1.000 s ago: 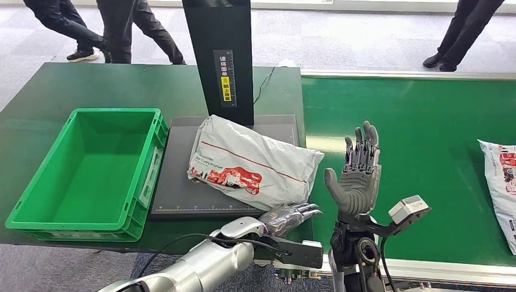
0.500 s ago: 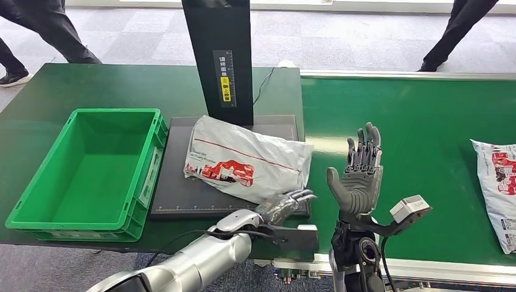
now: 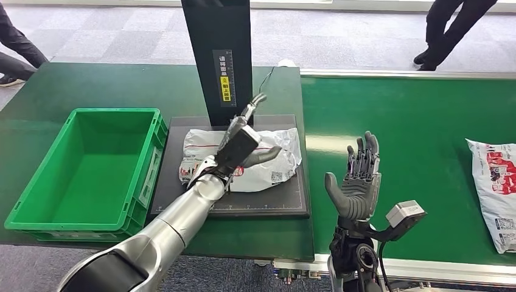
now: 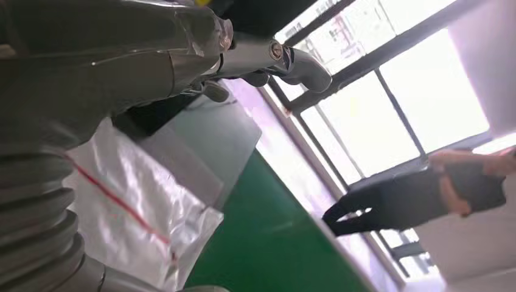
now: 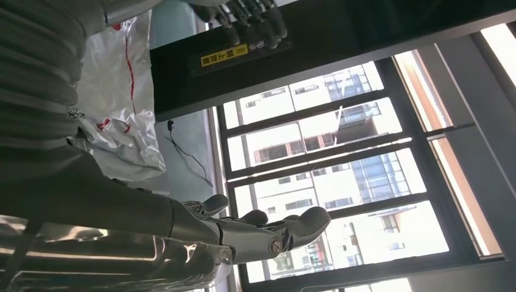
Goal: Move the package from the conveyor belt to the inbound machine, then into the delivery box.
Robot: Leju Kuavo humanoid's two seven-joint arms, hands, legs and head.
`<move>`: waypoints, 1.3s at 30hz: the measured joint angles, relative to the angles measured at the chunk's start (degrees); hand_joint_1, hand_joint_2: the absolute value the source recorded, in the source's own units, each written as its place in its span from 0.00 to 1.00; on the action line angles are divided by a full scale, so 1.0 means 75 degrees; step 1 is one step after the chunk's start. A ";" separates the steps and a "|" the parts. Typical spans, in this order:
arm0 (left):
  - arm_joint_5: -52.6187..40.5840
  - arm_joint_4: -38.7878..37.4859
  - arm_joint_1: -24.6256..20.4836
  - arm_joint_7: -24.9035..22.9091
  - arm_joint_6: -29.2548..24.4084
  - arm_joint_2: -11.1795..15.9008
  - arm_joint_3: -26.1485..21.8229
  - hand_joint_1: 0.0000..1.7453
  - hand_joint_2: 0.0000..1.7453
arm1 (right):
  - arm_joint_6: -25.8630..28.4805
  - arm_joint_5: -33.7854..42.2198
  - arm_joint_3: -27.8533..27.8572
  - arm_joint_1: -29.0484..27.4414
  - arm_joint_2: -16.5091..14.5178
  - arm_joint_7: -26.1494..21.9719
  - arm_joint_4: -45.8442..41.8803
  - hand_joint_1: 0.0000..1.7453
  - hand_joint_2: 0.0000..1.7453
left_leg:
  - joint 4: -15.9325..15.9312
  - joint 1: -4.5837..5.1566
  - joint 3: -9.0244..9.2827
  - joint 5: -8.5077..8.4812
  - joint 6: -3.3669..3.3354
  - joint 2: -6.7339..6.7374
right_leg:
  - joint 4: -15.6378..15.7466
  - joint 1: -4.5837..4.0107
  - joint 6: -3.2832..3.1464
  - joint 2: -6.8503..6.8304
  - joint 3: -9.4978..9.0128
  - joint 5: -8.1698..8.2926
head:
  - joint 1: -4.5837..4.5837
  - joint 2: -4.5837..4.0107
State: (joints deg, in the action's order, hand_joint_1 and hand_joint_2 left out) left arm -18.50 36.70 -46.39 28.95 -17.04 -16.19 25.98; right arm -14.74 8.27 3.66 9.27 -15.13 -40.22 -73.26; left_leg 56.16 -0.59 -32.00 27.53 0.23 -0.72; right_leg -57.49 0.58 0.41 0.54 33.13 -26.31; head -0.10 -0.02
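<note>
A white plastic package with red print lies flat on the black platform of the inbound machine, just in front of its black column. My left hand is over the package's middle, fingers stretched toward the column and thumb spread to the side, gripping nothing. The left wrist view shows the crinkled package below those fingers. My right hand stands upright and open over the near edge of the green conveyor belt, apart from the package.
An empty green delivery box stands left of the platform on the dark table. A second printed package lies on the belt at the far right. People's legs move on the floor behind the table.
My left arm swung up from the platform's front edge to above the package. The package stayed in front of the column. The belt package crept left. The right hand barely moved.
</note>
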 joint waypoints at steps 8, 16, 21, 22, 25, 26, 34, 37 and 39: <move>-0.0356 0.0682 -0.0031 -0.0319 -0.0065 0.0222 -0.0647 0.00 1.00 | 0.0111 -0.0044 -0.0042 -0.0079 -0.0009 0.0031 -0.0125 0.00 1.00 | 0.0000 0.0000 0.0000 0.0000 0.0000 0.0000 | 0.0000 0.0000 0.0000 0.0000 0.0002 0.0000 | 0.0000 0.0000; -0.0710 0.0533 -0.0100 -0.0562 -0.0015 0.0238 -0.0724 0.00 1.00 | 0.0110 -0.0081 -0.0042 -0.0097 -0.0058 0.0062 -0.0218 0.00 1.00 | 0.0001 0.0001 -0.0001 0.0000 0.0000 0.0001 | 0.0001 0.0001 0.0000 0.0000 0.0003 0.0000 | 0.0000 0.0000; -0.1749 -0.0399 -0.0332 -0.1574 0.0369 0.0200 -0.0611 0.00 1.00 | 0.0009 -0.0116 -0.0042 -0.0105 -0.0067 0.0108 -0.0267 0.00 1.00 | 0.0000 0.0000 0.0001 0.0000 0.0000 0.0002 | 0.0001 0.0000 0.0000 0.0002 0.0004 0.0000 | 0.0000 0.0000; -0.1999 -0.0611 -0.0374 -0.1830 0.0475 0.0197 -0.0554 0.00 1.00 | -0.0018 -0.0122 -0.0042 -0.0107 -0.0067 0.0110 -0.0270 0.00 1.00 | 0.0000 0.0000 0.0001 0.0000 0.0000 0.0003 | 0.0001 0.0000 0.0000 0.0003 0.0005 0.0000 | 0.0001 0.0000; -0.2944 -0.1283 -0.0565 -0.2902 0.1259 0.0211 -0.0210 0.00 1.00 | -0.0104 -0.0120 -0.0042 -0.0088 -0.0065 0.0103 -0.0262 0.00 1.00 | 0.0000 0.0000 -0.0001 0.0000 0.0000 0.0003 | 0.0000 0.0000 0.0000 0.0004 0.0005 0.0000 | -0.0001 0.0000; -0.3268 -0.1479 -0.0619 -0.3256 0.1608 0.0224 -0.0040 0.00 1.00 | -0.0130 -0.0113 -0.0042 -0.0065 -0.0063 0.0096 -0.0248 0.00 1.00 | 0.0000 0.0000 -0.0002 0.0000 0.0000 0.0003 | 0.0000 0.0000 0.0000 0.0004 0.0005 0.0000 | -0.0001 0.0000; -0.4439 -0.2167 -0.0868 -0.4309 0.2570 0.0292 0.1028 0.00 1.00 | -0.0157 -0.0095 -0.0041 0.0130 -0.0047 0.0063 -0.0096 0.00 1.00 | 0.0000 0.0000 -0.0002 0.0001 0.0000 0.0003 | 0.0000 0.0000 0.0000 0.0005 0.0004 0.0000 | -0.0002 0.0000; -0.4540 -0.2256 -0.0933 -0.4371 0.2629 0.0299 0.1189 0.00 1.00 | -0.0147 -0.0095 -0.0046 0.0148 -0.0046 0.0058 -0.0068 0.00 1.00 | -0.0001 0.0000 0.0001 0.0000 0.0000 0.0002 | 0.0000 0.0000 0.0000 0.0005 0.0002 0.0000 | -0.0003 0.0000; -0.4564 -0.2300 -0.0962 -0.4382 0.2637 0.0299 0.1256 0.00 1.00 | -0.0145 -0.0091 -0.0058 0.0156 -0.0046 0.0058 -0.0058 0.00 1.00 | -0.0001 0.0000 0.0002 0.0000 0.0001 0.0002 | 0.0000 0.0000 -0.0001 0.0005 0.0000 0.0001 | -0.0002 0.0000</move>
State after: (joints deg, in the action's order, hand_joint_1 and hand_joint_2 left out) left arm -52.73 19.44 -53.60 -3.92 2.73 -13.94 35.40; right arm -15.82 7.59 3.23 10.44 -15.47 -39.78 -73.70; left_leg 56.16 -0.59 -31.98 27.54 0.23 -0.70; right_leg -57.49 0.58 0.41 0.58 33.13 -26.30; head -0.12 -0.02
